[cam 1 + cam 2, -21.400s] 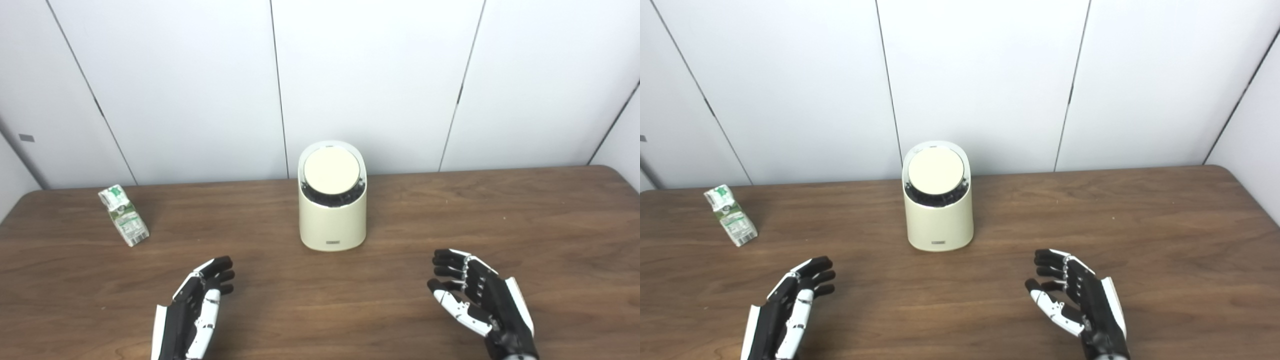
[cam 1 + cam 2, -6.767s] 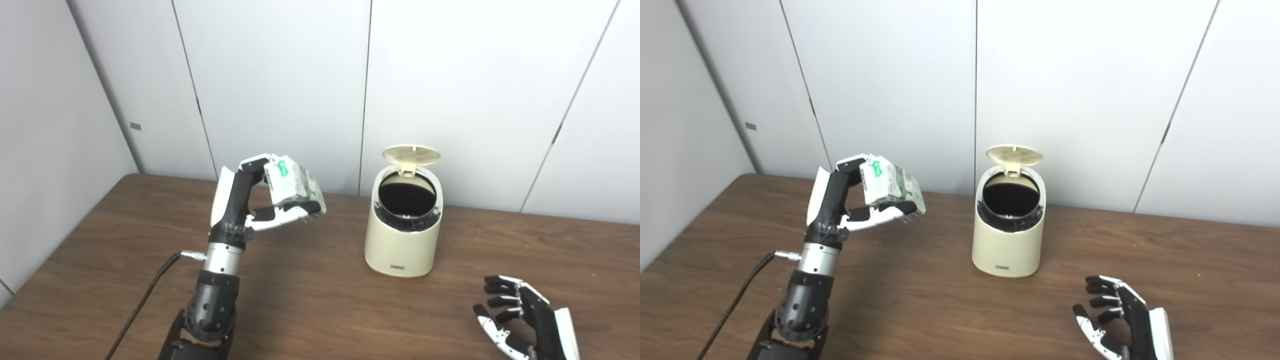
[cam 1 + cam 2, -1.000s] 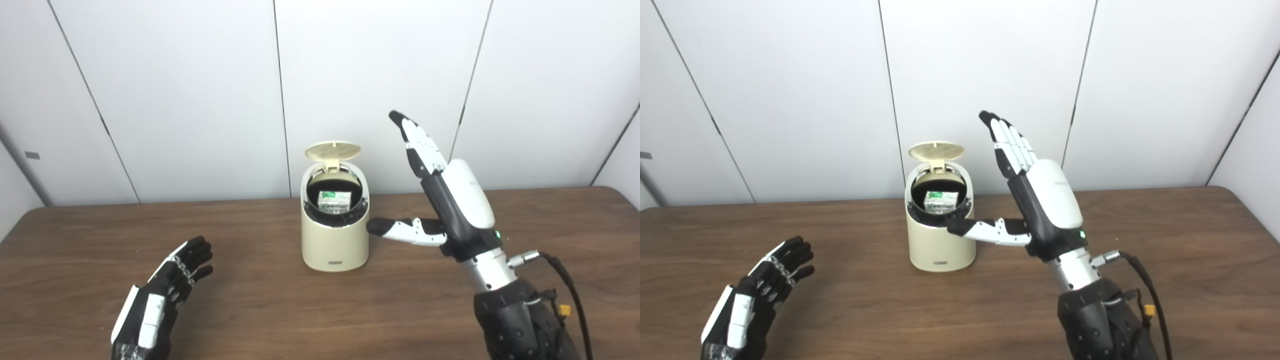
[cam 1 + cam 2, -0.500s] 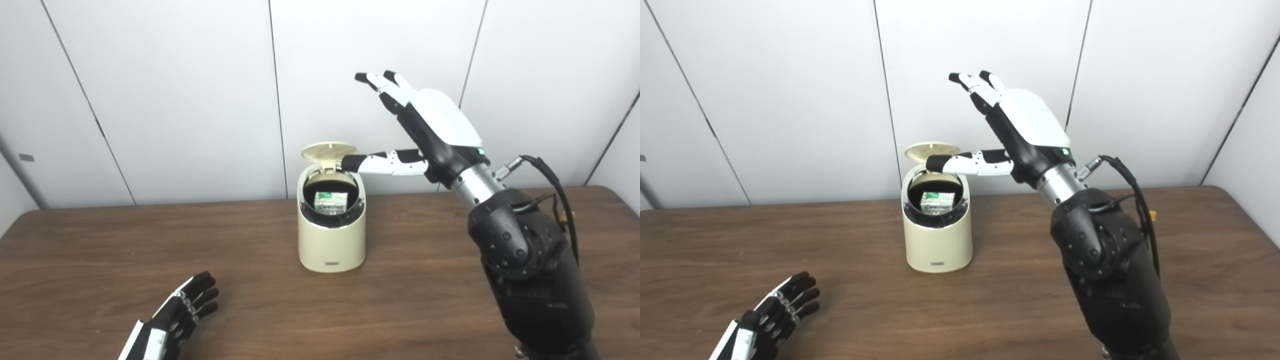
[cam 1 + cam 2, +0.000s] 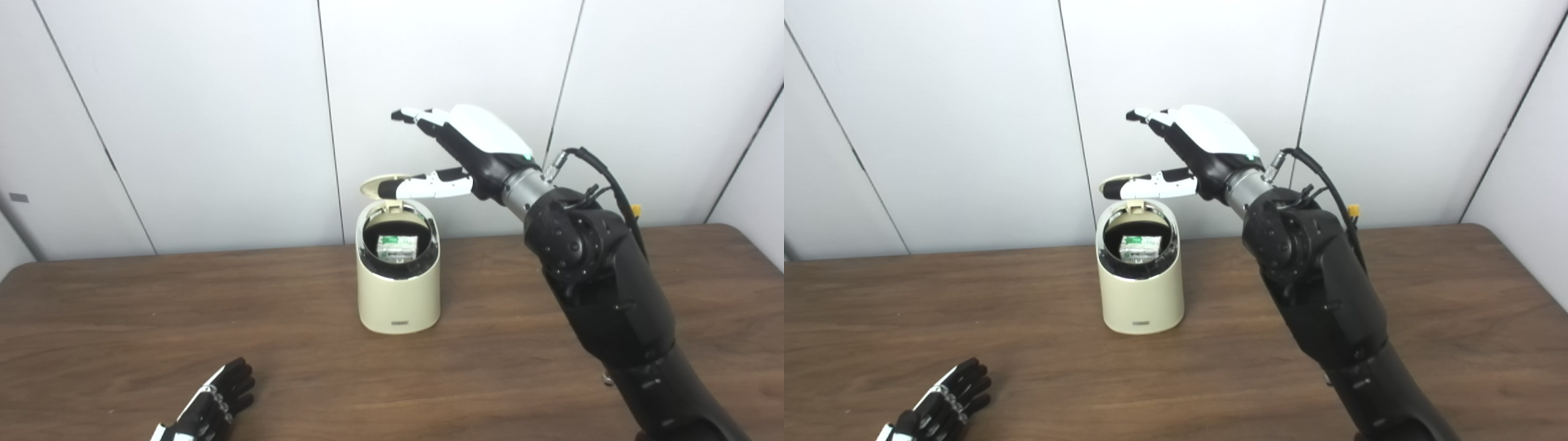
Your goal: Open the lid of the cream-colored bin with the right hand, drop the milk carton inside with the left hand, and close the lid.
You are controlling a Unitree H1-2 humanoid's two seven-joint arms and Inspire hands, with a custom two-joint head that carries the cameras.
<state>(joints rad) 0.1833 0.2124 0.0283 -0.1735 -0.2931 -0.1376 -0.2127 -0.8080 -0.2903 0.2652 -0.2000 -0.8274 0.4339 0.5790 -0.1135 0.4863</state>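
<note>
- A cream bin (image 5: 398, 288) stands upright on the wooden table (image 5: 551, 367), toward its far edge and near the middle.
- The lid (image 5: 376, 185) is raised on its rear hinge, leaving the mouth uncovered.
- The carton (image 5: 397, 246) lies inside the bin, its green-and-white end showing through the opening.
- The right robot hand (image 5: 474, 147) is held high over the bin, fingers spread and holding nothing; its thumb (image 5: 422, 185) stretches across the lid, though contact cannot be judged.
- The left robot hand (image 5: 937, 401) rests low by the table's near-left corner, fingers apart and empty.
</note>
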